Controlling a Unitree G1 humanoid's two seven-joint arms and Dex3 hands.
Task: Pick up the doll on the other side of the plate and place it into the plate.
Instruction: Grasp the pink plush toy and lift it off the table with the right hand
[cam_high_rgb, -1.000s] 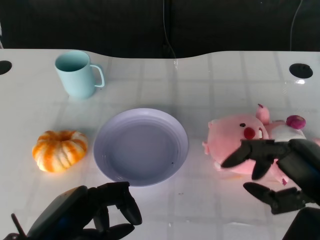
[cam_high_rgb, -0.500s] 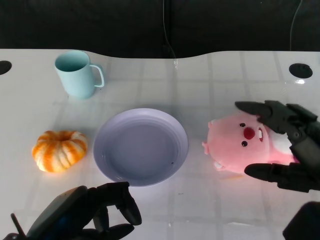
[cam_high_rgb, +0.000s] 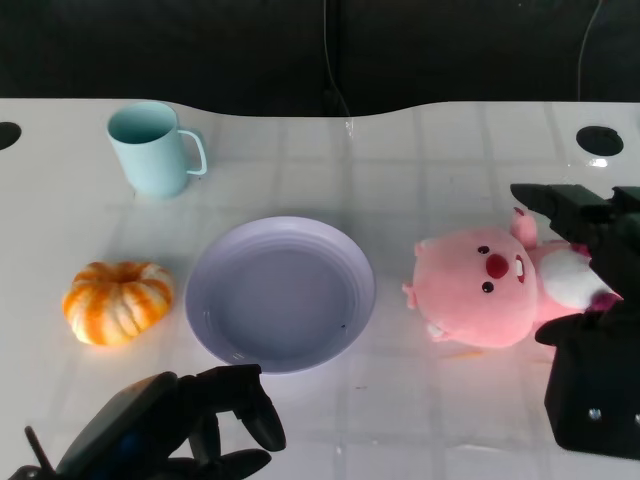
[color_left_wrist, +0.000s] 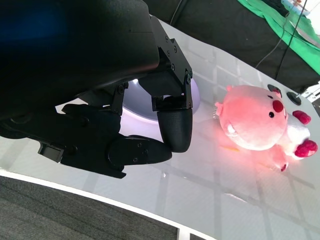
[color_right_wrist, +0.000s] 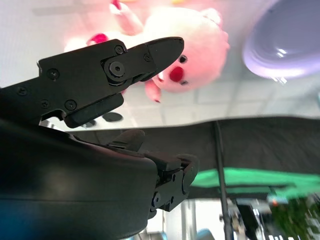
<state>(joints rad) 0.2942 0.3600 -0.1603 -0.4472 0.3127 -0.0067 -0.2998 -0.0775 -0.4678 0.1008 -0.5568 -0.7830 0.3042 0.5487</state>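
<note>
Your right hand (cam_high_rgb: 590, 300) sits at the doll's (cam_high_rgb: 490, 290) far end, fingers (cam_high_rgb: 560, 205) spread above it, gripping nothing; contact is hard to judge. The doll lies on the table (cam_high_rgb: 420, 160), right of the plate (cam_high_rgb: 280, 295), apart. Your left hand (cam_high_rgb: 180, 425) rests near the table edge, fingers curled on nothing.

The doll's (cam_high_rgb: 500, 290) rear was covered by the right hand (cam_high_rgb: 590, 300) in the head view, so contact between them could not be judged. The left hand (cam_high_rgb: 175, 425) was cut off by the lower edge. In the right wrist view, the plate (color_right_wrist: 287, 42) was cropped and blurred.
</note>
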